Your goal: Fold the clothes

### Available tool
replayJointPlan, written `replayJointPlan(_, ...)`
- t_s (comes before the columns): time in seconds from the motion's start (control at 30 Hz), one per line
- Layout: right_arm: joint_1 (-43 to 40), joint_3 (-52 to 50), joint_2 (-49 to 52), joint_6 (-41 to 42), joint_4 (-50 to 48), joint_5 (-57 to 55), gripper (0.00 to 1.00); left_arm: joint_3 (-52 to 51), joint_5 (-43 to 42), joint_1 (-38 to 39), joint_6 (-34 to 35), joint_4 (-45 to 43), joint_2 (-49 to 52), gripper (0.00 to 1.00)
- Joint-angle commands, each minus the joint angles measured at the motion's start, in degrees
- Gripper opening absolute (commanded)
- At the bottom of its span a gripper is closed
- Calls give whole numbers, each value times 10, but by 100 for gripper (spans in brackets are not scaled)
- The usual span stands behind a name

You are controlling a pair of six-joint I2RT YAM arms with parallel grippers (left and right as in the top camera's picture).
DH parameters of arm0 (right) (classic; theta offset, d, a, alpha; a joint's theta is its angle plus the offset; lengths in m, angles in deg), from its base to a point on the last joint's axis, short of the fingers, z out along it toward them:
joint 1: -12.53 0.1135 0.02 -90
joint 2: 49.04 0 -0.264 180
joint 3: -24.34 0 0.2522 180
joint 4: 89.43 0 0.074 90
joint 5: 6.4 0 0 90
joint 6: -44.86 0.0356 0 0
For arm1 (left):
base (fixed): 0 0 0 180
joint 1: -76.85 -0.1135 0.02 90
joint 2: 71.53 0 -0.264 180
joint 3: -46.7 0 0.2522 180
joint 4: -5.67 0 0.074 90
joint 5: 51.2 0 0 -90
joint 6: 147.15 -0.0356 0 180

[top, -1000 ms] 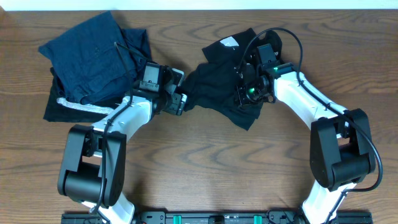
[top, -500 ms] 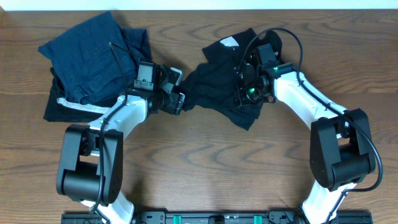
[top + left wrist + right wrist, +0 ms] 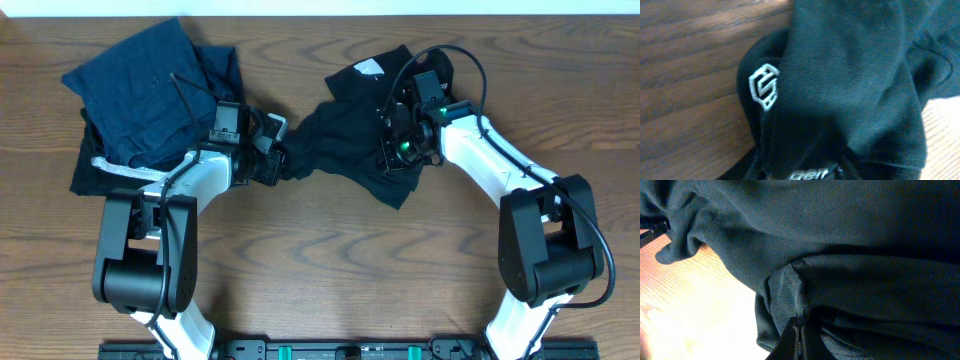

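The top (image 3: 345,130) lies crumpled on the table (image 3: 330,250) between the two grippers, spread from one to the other and bunched rather than flat. The left gripper (image 3: 283,163) sits at the cloth's left tip, low to the wood. In its wrist view the fingers are nearly buried, and the fabric gathers into a thick wad right between them, and it is still closing on that wad, jaws partly open. Just ahead of it and a little to the left, a rounded fold of the top carries a small white logo (image 3: 764,89), with bare wood beyond. The right gripper (image 3: 799,335) is down on the opposite side of the top, its fingers drawn almost together and pinching a narrow ridge of cloth. The fabric puckers into a crease at the tips and spreads wide ahead of them. To the left of those fingers the hem ends and the lit table shows. In the overhead view a white label (image 3: 370,67) lies face up at the far edge of the top, beyond the right gripper and slightly toward the left one. Well behind the left gripper, past its arm, sits a navy pile (image 3: 150,90), lying on a striped piece (image 3: 120,172) — both apart from the top.
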Motion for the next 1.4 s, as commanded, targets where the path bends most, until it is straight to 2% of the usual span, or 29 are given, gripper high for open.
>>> replayJointPlan(0.0, 2, -3, -5, 0, 1, 0, 1, 0, -14, -1, 1, 7, -3, 19)
replayJointPlan(0.03, 1, -3, -5, 0, 1, 0, 1, 0, -14, -1, 10, 9, -6, 6)
replayJointPlan(0.13, -4, -2, -10, 0, 1, 10, 1, 7, -19, -1, 30, 22, -21, 6)
replayJointPlan(0.23, -20, -2, -32, -3, 1, 37, 1, 21, -64, -2, 33, 45, -52, 6)
replayJointPlan(0.33, -53, -2, -82, -3, 12, 44, 1, 31, -76, -2, 71, 47, -97, 6)
replayJointPlan(0.47, -121, -2, -186, -7, 33, 43, 1, 48, -76, -2, 97, 38, -172, 6)
replayJointPlan(0.63, -242, -1, -323, 11, 65, 43, 1, 73, -76, -2, 162, -13, -258, 6)
replayJointPlan(0.83, -380, 6, -427, -14, 65, 69, 1, 125, -76, -2, 250, -72, -314, 6)
replayJointPlan(1.1, -469, 111, -445, -62, 129, 101, 1, 225, -76, -2, 296, -62, -329, 6)
replayJointPlan(1.37, -518, 195, -444, -70, 203, 84, 1, 295, -64, -2, 296, 51, -384, 6)
